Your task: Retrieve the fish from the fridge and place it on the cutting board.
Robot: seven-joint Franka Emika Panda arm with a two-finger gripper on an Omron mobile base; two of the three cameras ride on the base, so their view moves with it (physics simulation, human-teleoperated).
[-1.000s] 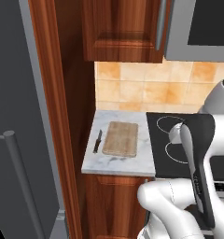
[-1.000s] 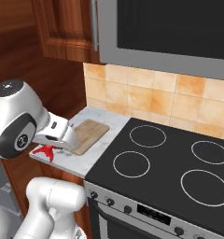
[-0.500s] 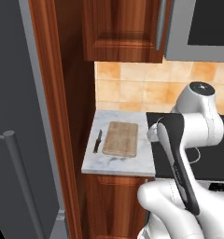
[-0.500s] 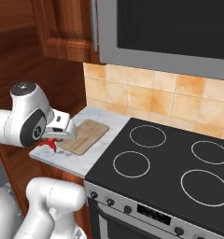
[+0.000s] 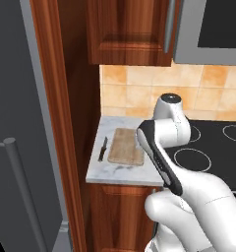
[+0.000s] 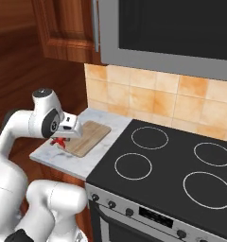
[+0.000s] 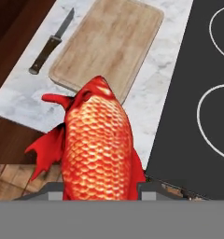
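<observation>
While we carry the catch across, the scene reads like this:

Step in hand: we judge this to be the carry to the cutting board [image 7: 109,44]; the fetch from the fridge [image 5: 16,147] looks done, and only the set-down remains.

Fish: the fish [image 7: 97,149] hangs in our gripper [image 6: 63,140], its red body running out from the hand toward the board. In the right base view a bit of red shows under the hand, at the board's near left edge.

Pincer: the gripper seems clamped on the fish, since the fish rides with the hand above the counter; the finger tips themselves show on either side of it.

Board: it lies flat on the marble counter [image 5: 112,172], bare on top, between the knife [image 7: 51,43] and the stovetop [image 6: 181,165].

Knife: just beside the board's far-left side, apart from it.

Fish relative to board: in the hand view its head overlaps the board's near edge, while most of the body is short of it, over marble.

Next move: we think the hand must go further over the board's middle, lower, then open.

Care: keep clear of the knife.
</observation>
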